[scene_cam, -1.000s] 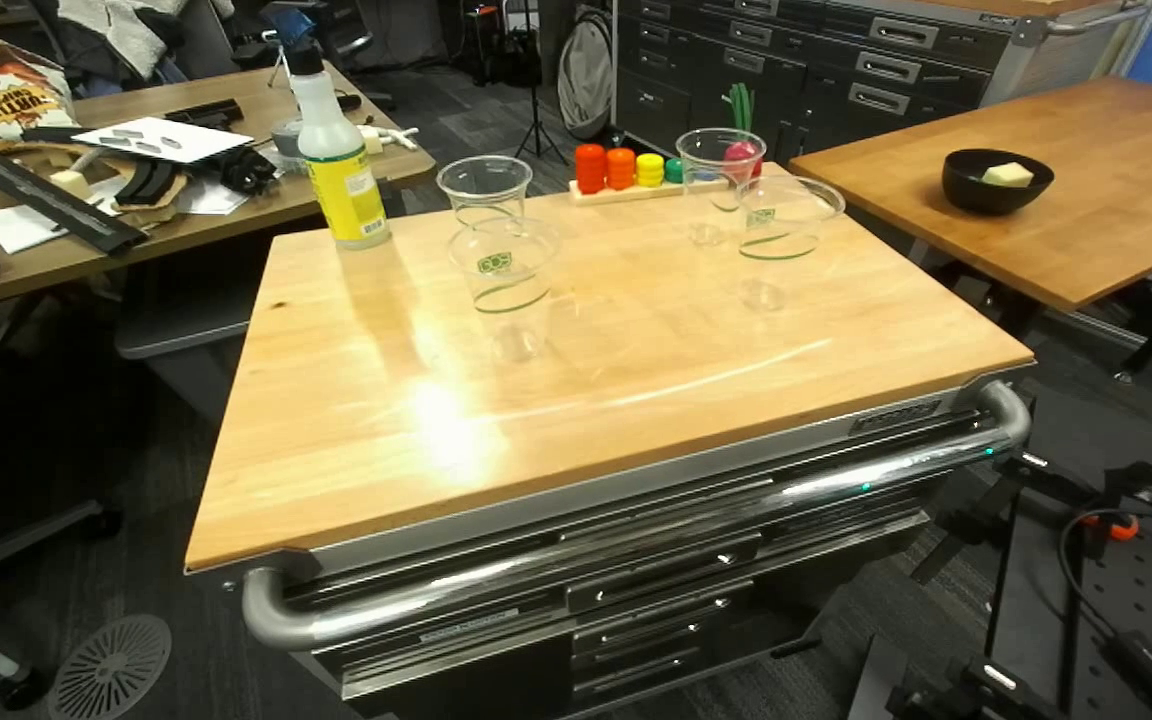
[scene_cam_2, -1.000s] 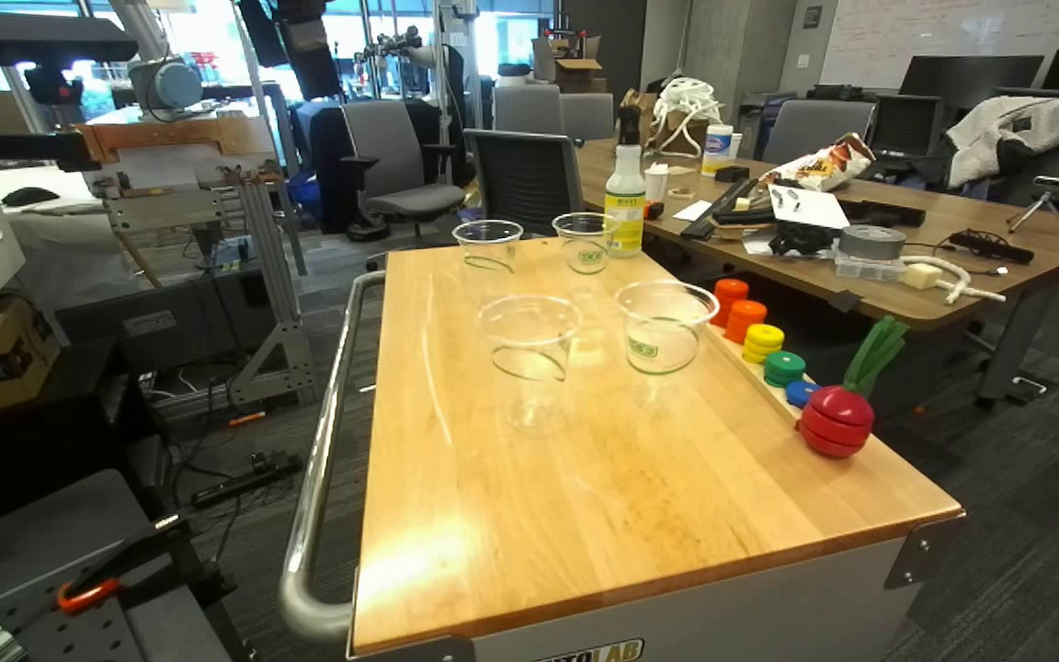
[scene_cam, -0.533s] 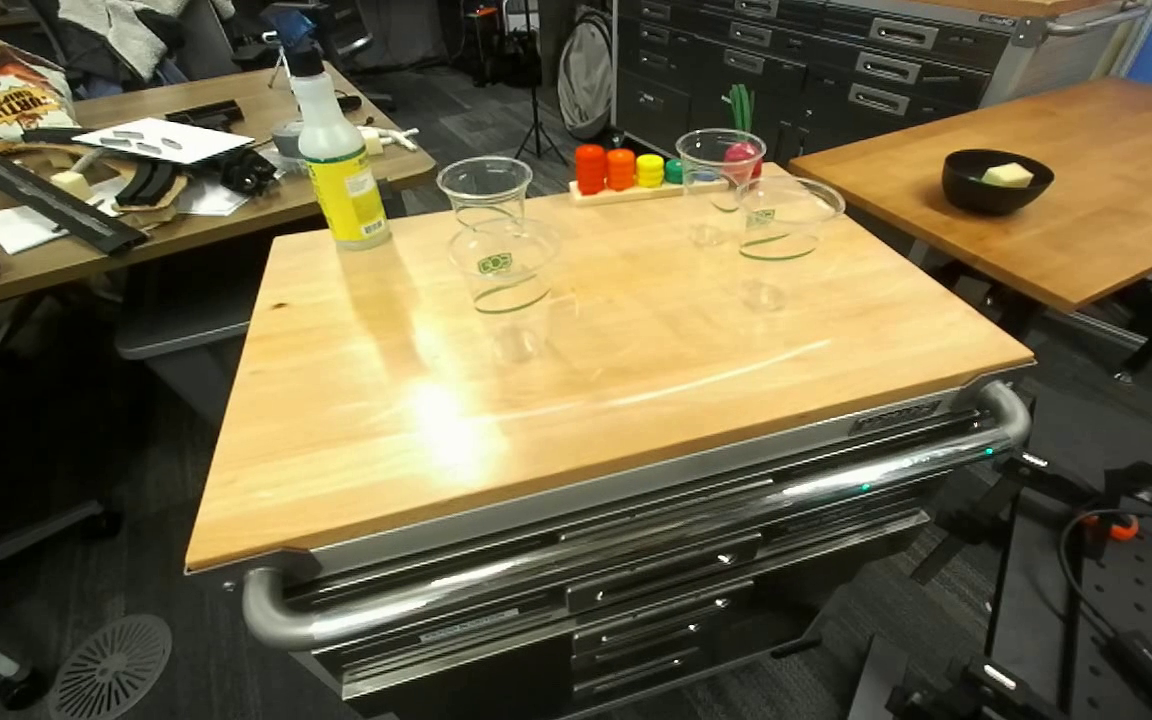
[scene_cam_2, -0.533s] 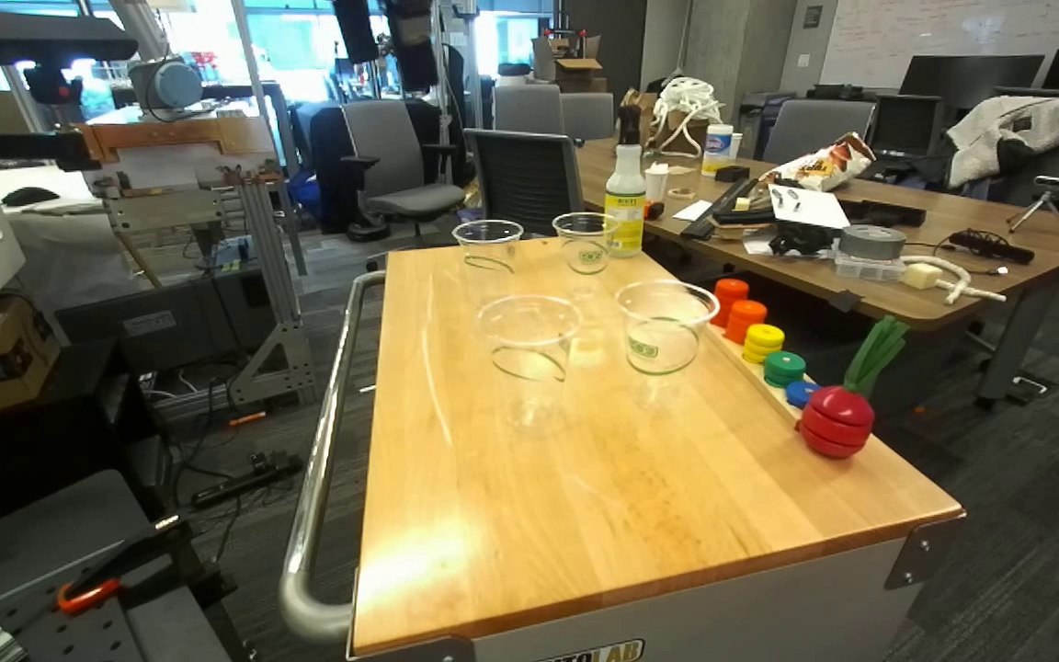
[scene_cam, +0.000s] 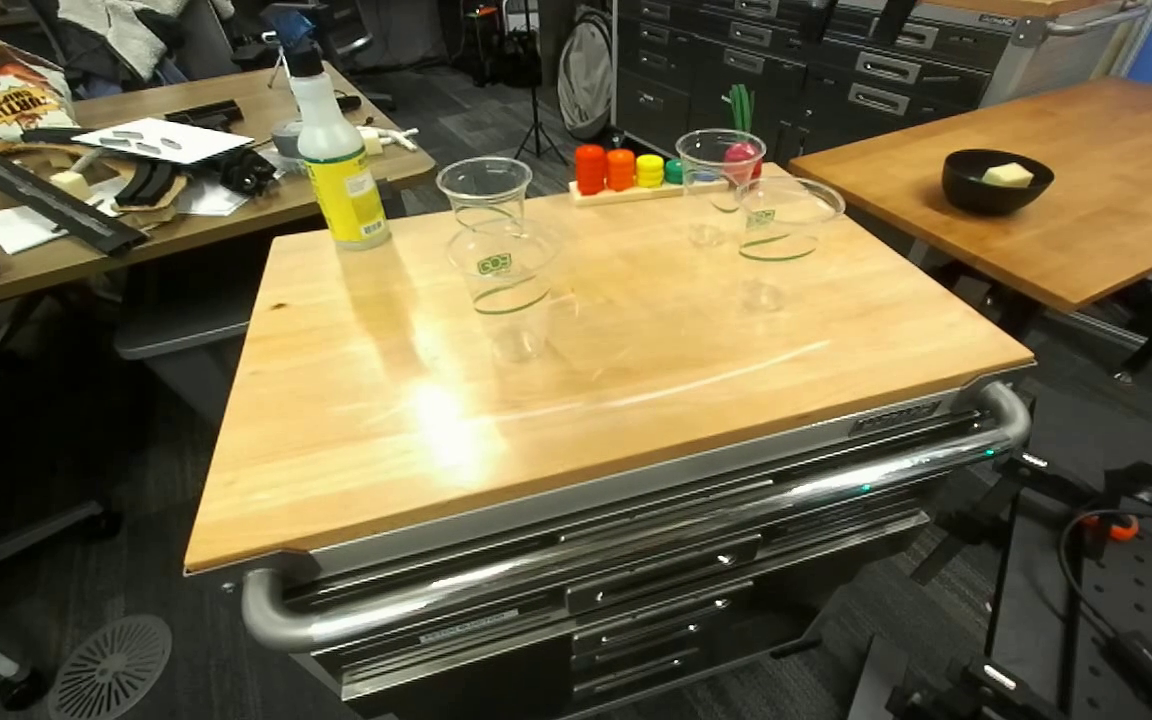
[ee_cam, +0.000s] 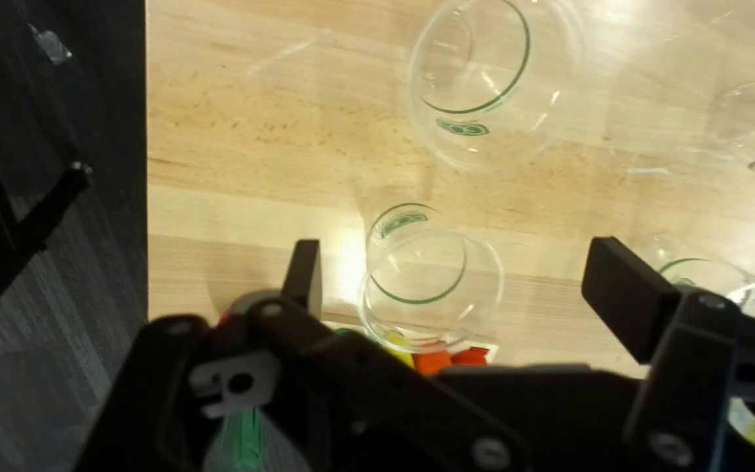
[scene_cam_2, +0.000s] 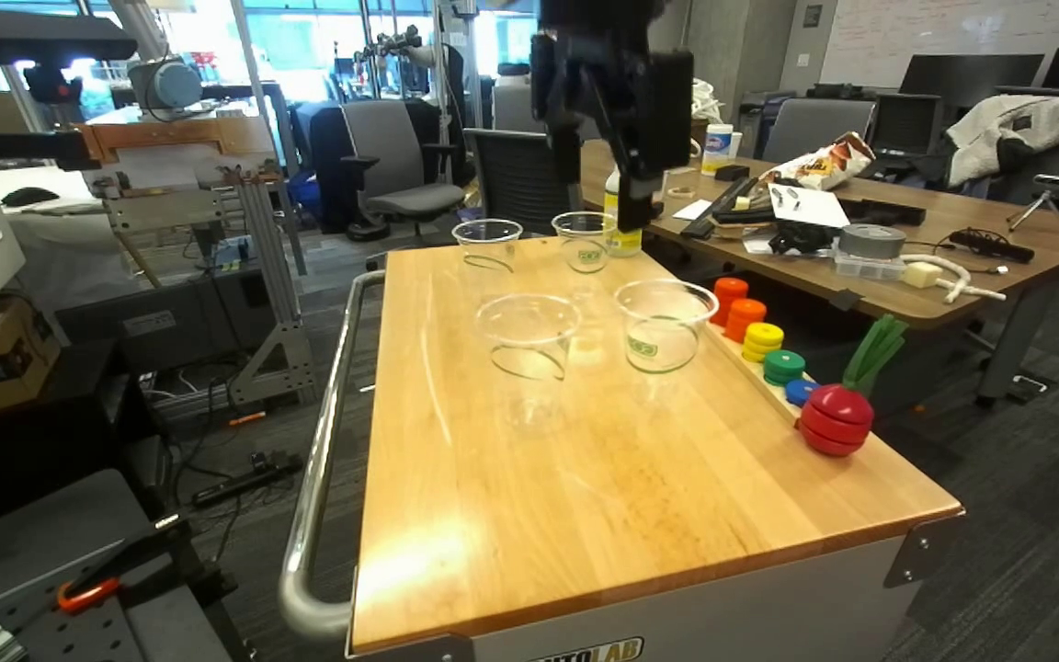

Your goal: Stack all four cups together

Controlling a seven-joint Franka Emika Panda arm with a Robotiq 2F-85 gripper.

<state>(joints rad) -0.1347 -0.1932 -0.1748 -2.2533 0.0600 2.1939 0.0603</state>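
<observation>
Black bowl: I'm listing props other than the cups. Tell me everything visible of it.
The black bowl is round and open, narrowing toward its base; material unclear. In an exterior view it stands upright on a brown wooden table, back from the edge. A pale yellow block sits inside; only that and the table visibly touch it.

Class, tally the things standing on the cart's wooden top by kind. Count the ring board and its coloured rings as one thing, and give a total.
Clear cups: 4
Spray bottle: 1
Ring board: 1
Red toy vegetable: 1
Total: 7
</observation>
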